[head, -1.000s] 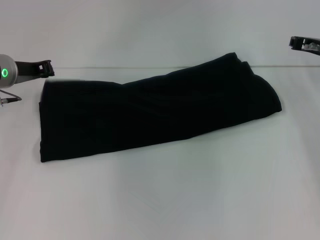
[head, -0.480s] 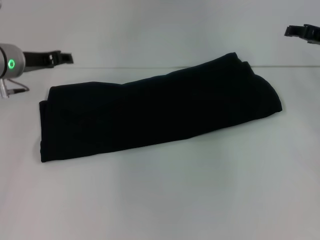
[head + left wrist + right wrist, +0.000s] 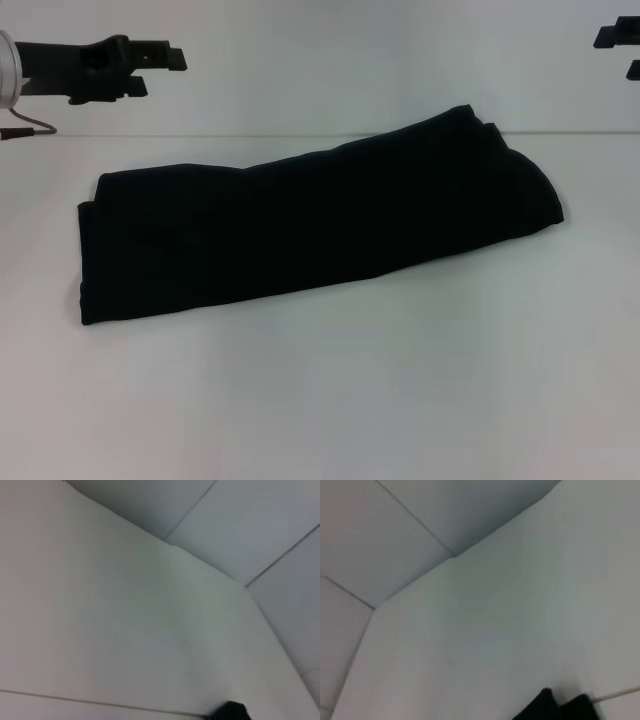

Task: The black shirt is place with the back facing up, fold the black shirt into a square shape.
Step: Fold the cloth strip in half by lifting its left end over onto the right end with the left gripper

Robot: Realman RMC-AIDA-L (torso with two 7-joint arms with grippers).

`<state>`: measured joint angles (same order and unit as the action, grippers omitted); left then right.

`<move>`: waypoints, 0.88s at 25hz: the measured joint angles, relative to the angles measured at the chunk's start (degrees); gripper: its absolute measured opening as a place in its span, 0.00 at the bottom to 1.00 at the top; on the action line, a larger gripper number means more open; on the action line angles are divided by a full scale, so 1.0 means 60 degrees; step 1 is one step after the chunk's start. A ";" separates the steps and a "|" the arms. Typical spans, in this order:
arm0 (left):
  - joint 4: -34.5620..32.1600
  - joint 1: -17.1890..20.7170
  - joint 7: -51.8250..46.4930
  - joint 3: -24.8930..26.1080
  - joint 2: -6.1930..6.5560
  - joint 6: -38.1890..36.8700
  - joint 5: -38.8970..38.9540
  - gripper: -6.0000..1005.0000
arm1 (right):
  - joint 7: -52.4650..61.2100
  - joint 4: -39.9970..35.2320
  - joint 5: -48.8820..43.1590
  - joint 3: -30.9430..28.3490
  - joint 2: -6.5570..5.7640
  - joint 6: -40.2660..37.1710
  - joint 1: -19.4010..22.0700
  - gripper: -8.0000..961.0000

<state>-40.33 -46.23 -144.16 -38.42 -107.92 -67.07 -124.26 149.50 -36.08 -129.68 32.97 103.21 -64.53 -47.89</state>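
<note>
- a plain white table (image 3: 330, 400) fills most of the wrist views, evenly lit, with soft shadow only.
- a thin straight seam (image 3: 250, 134) crosses it.
- beyond the table rises a pale grey wall (image 3: 280, 525) of panels, split by thin dark joints.

white table (image 3: 125, 630), black shirt (image 3: 231, 712) corner showing

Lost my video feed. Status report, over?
Left gripper raised far left, open, empty. Right gripper raised far right. Black shirt folded into long strip on table. Nothing obstructing.
</note>
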 joint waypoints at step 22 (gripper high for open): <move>0.0333 0.0457 -0.0148 0.0627 -0.0214 -0.0498 0.0426 0.78 | -0.4006 0.0169 0.3266 -0.1332 0.0652 -0.0711 0.1521 0.80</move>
<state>-38.33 -43.49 -145.05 -34.66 -109.20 -70.06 -121.70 125.46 -35.07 -110.08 24.98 107.12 -68.79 -38.77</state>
